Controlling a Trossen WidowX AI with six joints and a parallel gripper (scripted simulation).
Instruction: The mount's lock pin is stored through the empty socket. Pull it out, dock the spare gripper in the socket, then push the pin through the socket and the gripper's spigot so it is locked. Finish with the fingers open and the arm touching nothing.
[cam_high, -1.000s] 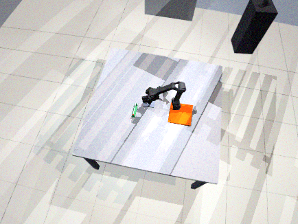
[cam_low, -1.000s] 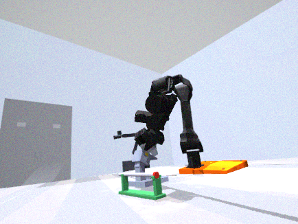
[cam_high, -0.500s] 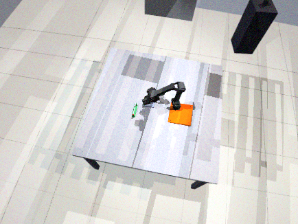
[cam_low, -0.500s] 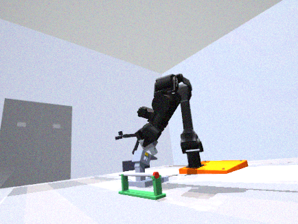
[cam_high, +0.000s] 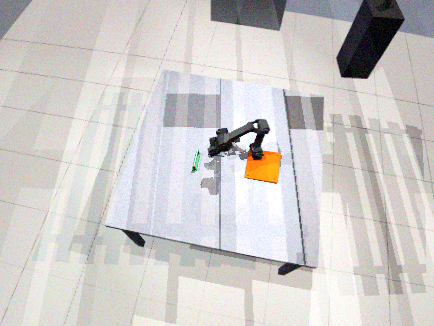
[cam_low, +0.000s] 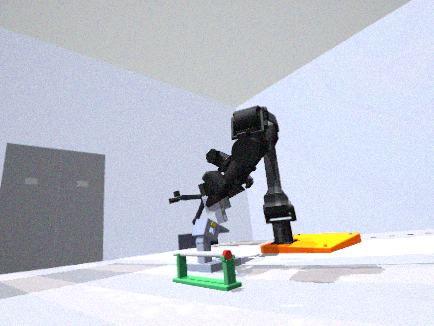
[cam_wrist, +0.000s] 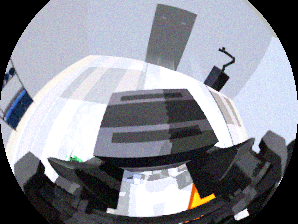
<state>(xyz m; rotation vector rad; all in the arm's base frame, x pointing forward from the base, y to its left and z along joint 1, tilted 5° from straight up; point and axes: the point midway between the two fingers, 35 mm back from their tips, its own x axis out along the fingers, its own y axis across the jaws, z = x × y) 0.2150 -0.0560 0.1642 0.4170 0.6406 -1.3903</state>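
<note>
Pale walls and a tiled floor surround the table (cam_high: 175, 215) (cam_low: 125, 305) (cam_wrist: 75, 120), whose edges lie well outside the working area on every side. A grey cabinet (cam_low: 52, 210) (cam_wrist: 172, 37) stands beyond the table edge. The arm (cam_high: 240, 134) (cam_low: 250, 145) rises from one edge of the orange plate (cam_high: 263, 168) (cam_low: 320, 243) (cam_wrist: 203, 199) and reaches over toward the green stand (cam_high: 196, 161) (cam_low: 205, 283) (cam_wrist: 75, 159), bending down at the wrist.

The gripper (cam_high: 214, 149) (cam_low: 207, 194) (cam_wrist: 152, 137) is pinching a dark, slotted block, apparently the spare gripper (cam_wrist: 152, 137), which fills the middle of the wrist view. From outside, a light grey part (cam_low: 218, 207) shows below the gripper, close above the blue-grey mount (cam_low: 203, 235). Whether the two touch, or how the spigot lines up with the socket, I cannot tell; the overlap in the exterior view hides the gap.

The pin (cam_low: 200, 255) lies level across the two posts of the stand, its red head at one end, out of the mount. The stand sits just beside the mount, with a strip of table between it and the plate. A broad run of tabletop separates the stand from the nearest table edge, and the gripper is well apart from the pin.
</note>
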